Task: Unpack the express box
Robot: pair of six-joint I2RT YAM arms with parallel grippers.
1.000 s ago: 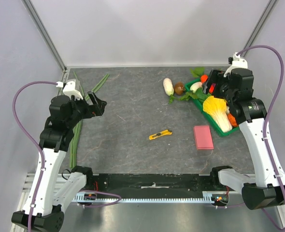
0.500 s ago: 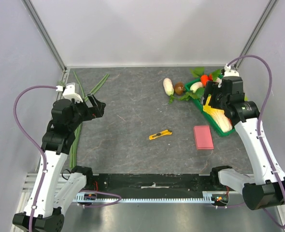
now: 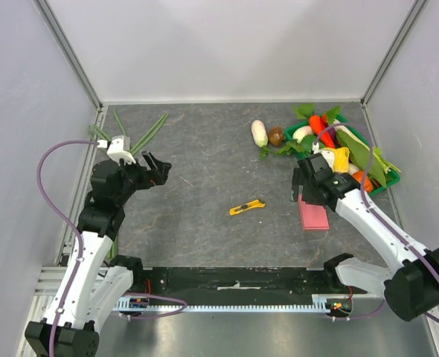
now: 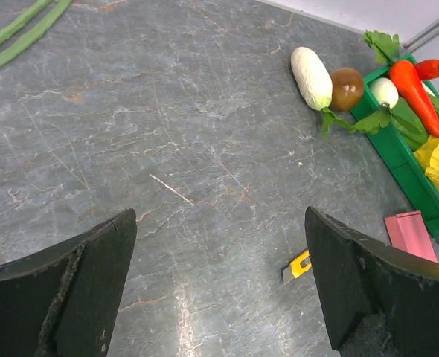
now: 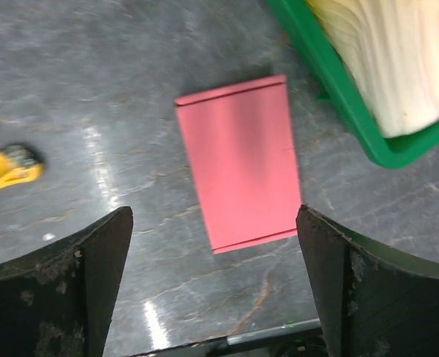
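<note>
At the left of the top view, green stalks [image 3: 149, 130] lie on the table [image 3: 204, 149], at 11 o'clock from the left gripper [image 3: 156, 165]. Its jaws are spread wide and hold nothing. Its own camera shows only bare stone and the yellow knife's tip between the fingers [image 4: 93, 282], which the top view cannot confirm.

At mid-table lies the yellow knife [image 3: 247, 207], with a white vegetable [image 3: 259, 132] at its 12 o'clock.

At the knife's 3 o'clock, the pink box [image 3: 314, 214] lies flat on the table, just beside the green tray [image 3: 379, 186] at its 1 o'clock.

From above, the right gripper [image 3: 301, 187] hides the box's far end. The right wrist camera shows us the whole lid, closed, framed between widely parted jaws. We cannot tell how high they hang above it.
</note>
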